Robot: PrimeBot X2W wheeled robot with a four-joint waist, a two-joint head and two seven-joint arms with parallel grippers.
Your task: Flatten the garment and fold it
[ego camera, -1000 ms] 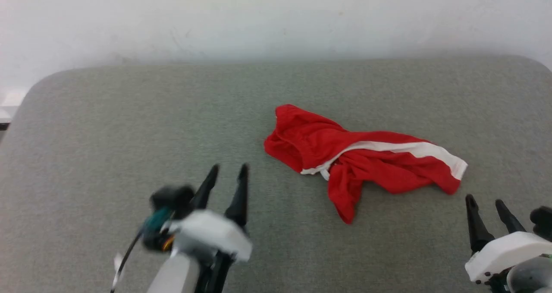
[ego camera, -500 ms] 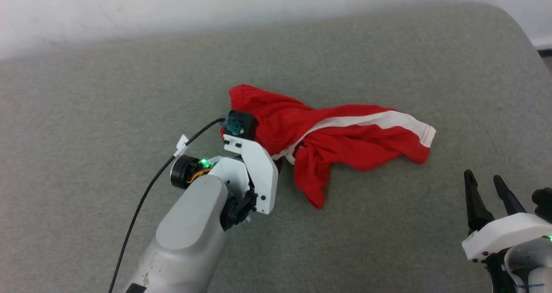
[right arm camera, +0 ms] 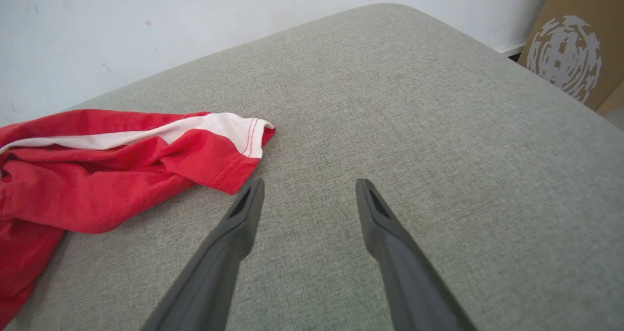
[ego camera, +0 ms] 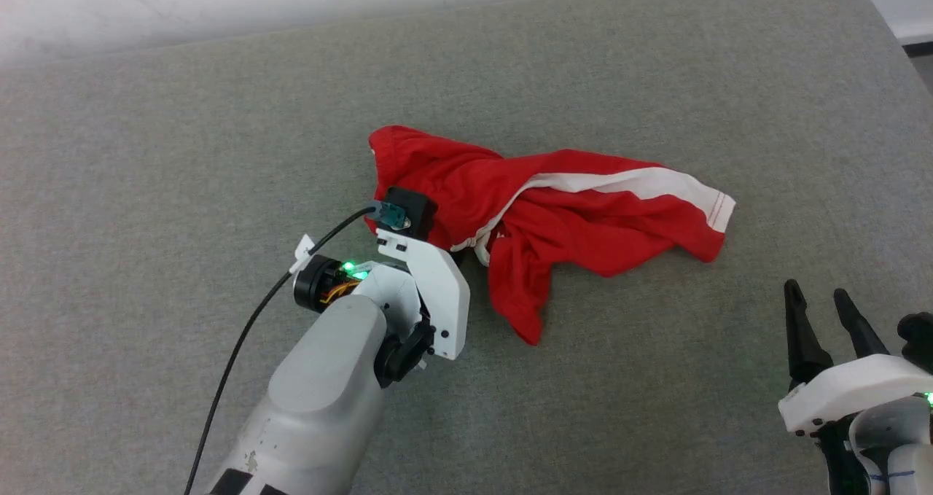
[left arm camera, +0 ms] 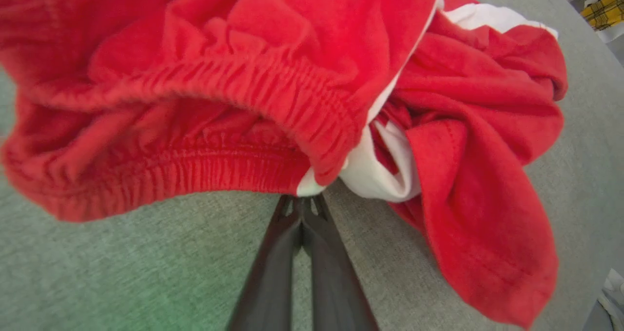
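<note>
- The grey cushion (ego camera: pixel 146 152) is my work surface, running back to a pale wall.
- The shorts (ego camera: pixel 583 218) lie crumpled a little right of its middle: waist end toward my left, one leg stretched out right, the other twisted toward me.
- My left gripper (left arm camera: pixel 302 206) is at the waist end. Its fingers are pressed together with the tips at the cloth's edge and nothing between them, so I judge it not yet clamped on the shorts there.
- My right gripper (ego camera: pixel 815 289) hovers low at the near right with its fingers spread and nothing between them, near the right leg but apart from it.
- The waistband (left arm camera: pixel 234 77) is bunched and doubled over itself.
- The white stripe (ego camera: pixel 627 183) runs along the far leg to its hem (ego camera: pixel 718 211).
- I'm at the flattening step, with the first corner not yet taken.
- Next I'd pinch the waist end with the left gripper, bring the right gripper onto that hem, pinch it, then draw both ends apart to spread the cloth.
- If the left pinch catches only one layer, it may slip.
</note>
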